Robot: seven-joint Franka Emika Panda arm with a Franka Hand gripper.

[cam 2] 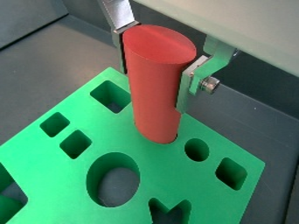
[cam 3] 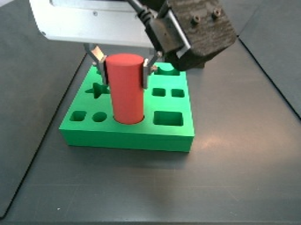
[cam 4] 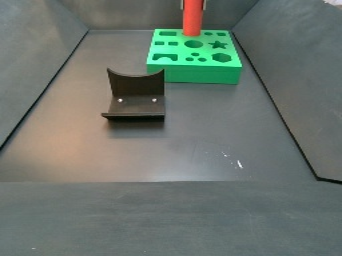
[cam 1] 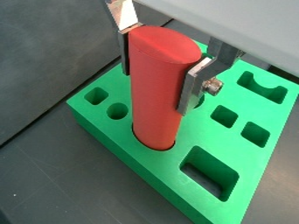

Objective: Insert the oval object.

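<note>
Oval object [cam 1: 159,83] upright over green block [cam 1: 117,140], lower end at or just inside a hole near middle of one block edge; depth unclear. Gripper [cam 1: 162,63] directly above block, fingers [cam 1: 194,83] clamped on peg's upper sides, likely to keep it vertical for straight push down. Peg: tall, smooth, matte red, flat oval top. Fixture [cam 4: 134,96] well apart on floor [cam 4: 174,160], unused.

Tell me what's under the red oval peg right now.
The tall matte red oval peg, gripped by the end effector, stands at or just inside a hole in the green block; the hole's rim shows around its base.
</note>
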